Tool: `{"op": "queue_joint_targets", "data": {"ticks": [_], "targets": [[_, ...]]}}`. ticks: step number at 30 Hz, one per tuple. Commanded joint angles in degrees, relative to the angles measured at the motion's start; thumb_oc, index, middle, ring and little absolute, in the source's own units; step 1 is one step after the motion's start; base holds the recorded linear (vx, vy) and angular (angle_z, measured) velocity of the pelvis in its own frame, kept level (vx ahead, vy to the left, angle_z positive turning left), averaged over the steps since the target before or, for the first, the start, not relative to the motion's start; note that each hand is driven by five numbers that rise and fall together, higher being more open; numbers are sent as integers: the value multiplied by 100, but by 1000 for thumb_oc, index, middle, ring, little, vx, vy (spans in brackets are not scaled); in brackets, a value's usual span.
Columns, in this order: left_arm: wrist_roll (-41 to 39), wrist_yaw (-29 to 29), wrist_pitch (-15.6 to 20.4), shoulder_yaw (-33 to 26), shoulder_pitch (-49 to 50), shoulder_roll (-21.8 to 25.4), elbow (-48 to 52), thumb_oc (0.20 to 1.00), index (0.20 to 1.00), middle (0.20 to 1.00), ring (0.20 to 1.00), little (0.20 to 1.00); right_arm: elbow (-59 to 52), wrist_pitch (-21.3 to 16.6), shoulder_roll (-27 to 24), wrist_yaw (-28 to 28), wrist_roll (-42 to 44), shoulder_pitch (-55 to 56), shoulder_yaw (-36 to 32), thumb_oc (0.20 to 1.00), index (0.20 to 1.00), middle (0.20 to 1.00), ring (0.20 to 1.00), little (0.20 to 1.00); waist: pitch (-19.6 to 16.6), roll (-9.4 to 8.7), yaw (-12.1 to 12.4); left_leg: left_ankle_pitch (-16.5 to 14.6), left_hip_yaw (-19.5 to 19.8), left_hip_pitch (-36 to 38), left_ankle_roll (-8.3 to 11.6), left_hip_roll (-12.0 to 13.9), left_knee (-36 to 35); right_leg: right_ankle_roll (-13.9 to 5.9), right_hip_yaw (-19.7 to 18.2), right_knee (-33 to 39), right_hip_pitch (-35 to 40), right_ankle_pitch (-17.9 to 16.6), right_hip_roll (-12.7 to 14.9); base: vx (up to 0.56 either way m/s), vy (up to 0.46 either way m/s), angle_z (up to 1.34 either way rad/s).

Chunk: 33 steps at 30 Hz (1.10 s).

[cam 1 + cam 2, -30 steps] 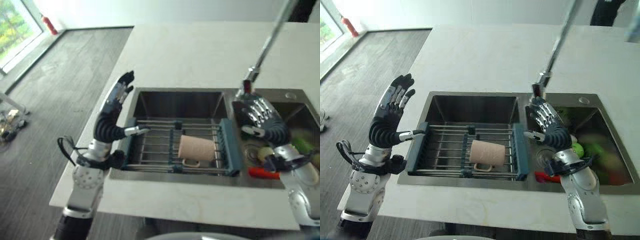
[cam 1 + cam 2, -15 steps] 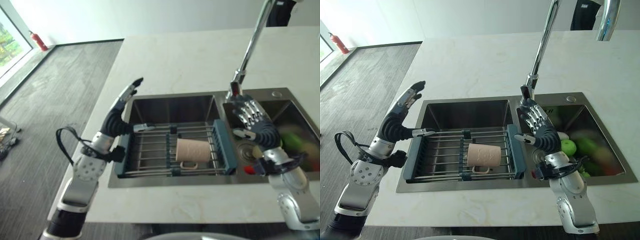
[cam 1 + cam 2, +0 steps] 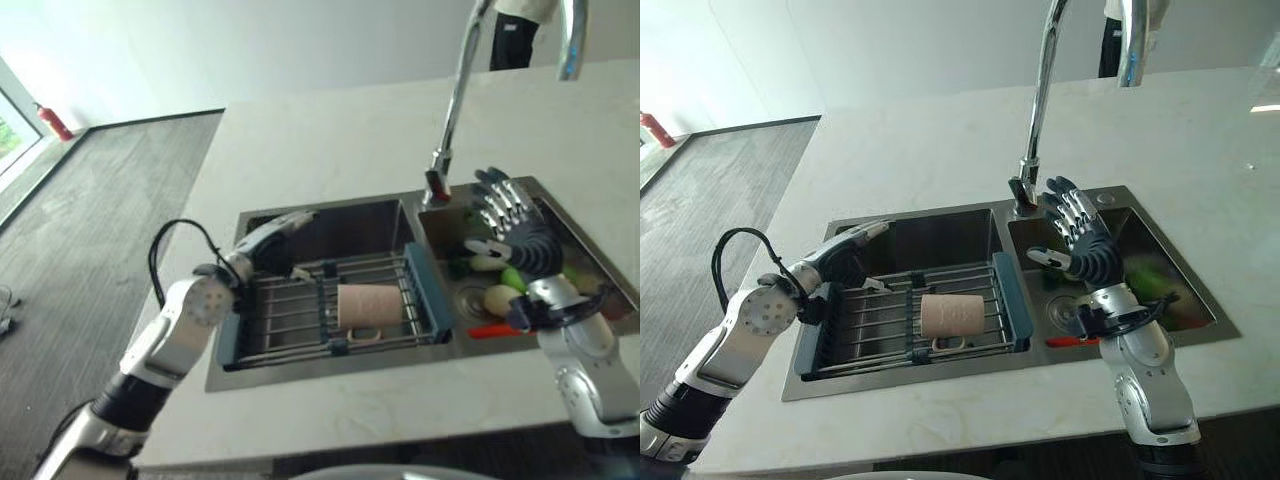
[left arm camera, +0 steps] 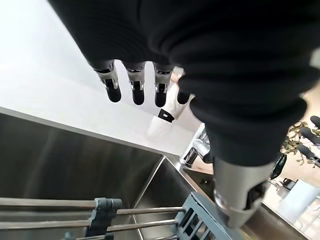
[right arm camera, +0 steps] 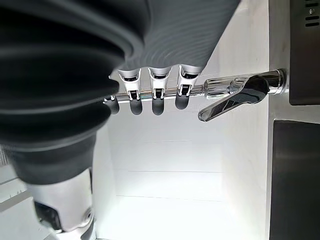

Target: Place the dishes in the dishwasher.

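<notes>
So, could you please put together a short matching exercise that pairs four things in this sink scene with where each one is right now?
Things:
1. beige ceramic mug
2. tall chrome faucet
3. left robot hand
4. right robot hand

Places:
A. raised open over the right basin
B. lying on its side on the blue-framed wire rack
C. reaching with straight fingers over the left basin's far left corner
D. standing on the counter behind the divider between the basins

Pairs: 1-B, 2-D, 3-C, 4-A
</notes>
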State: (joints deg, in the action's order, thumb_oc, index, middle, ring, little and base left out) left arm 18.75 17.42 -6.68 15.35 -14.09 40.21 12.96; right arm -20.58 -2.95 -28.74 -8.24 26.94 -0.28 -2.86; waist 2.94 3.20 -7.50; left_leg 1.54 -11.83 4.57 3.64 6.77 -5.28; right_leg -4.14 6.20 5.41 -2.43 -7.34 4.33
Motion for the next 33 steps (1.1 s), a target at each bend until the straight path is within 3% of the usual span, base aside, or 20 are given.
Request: {"op": "queue_joint_targets", "data": {"ticks": [1, 10, 33], "targets": [[286, 12, -155, 112, -645, -17, -306, 1000, 1000, 1000, 1000, 1000, -94, -266, -101, -59, -29, -389, -140, 1000, 1000, 1000, 1000, 1000, -126, -112, -38, -418, 36, 62, 114, 351, 28, -513, 24, -41, 708, 932, 328, -16, -1, -10], [135, 287, -522, 428, -662, -250, -476, 1000, 1000, 1000, 1000, 1000, -56, -265, -123, -115, -56, -434, -154, 1000, 1000, 1000, 1000, 1000, -94, -98, -100, -425, -30, 91, 109, 372, 28, -506, -36, -41, 697, 932, 296, -5, -1, -6], [372, 645, -472, 869, -515, -533, -556, 1000, 1000, 1000, 1000, 1000, -37, -282, -110, -76, -122, -466, -105, 1000, 1000, 1000, 1000, 1000, -44, -132, -142, -427, -94, 115, 96, 399, 28, -500, -57, -41, 689, 922, 288, 10, 0, 0]]}}
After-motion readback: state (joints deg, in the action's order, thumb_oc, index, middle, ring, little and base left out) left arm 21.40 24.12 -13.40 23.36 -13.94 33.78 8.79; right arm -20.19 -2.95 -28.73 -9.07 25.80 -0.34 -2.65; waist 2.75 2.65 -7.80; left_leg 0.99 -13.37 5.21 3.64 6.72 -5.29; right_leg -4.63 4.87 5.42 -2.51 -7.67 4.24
